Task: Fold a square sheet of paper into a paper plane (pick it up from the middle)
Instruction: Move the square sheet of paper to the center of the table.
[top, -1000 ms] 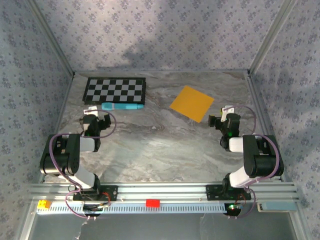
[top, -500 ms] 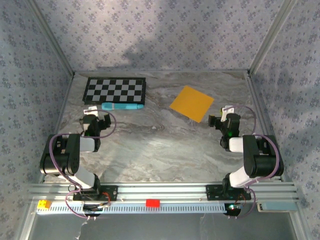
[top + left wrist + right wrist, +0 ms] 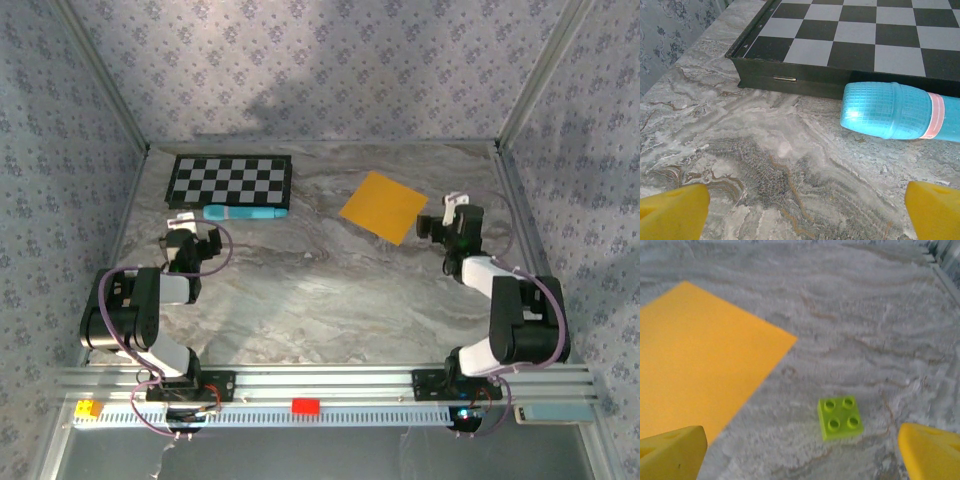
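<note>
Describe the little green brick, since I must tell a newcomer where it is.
On the marbled table, find the flat square sheet of orange paper. Just off one corner, not touching it, sits the lime-green toy brick. Unlike the flat paper, it is small, blocky and has four round studs.

Blue cylinder [image 3: 890,111] beside checkerboard [image 3: 855,30]; 4-stud green brick [image 3: 840,417] on table [image 3: 330,290].

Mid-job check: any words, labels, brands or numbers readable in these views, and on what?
None can be read.
The square sheet of paper is plain orange.
The checkerboard bears only squares.
The light-blue cylinder shows only a pink band.
The green brick is unmarked.
</note>
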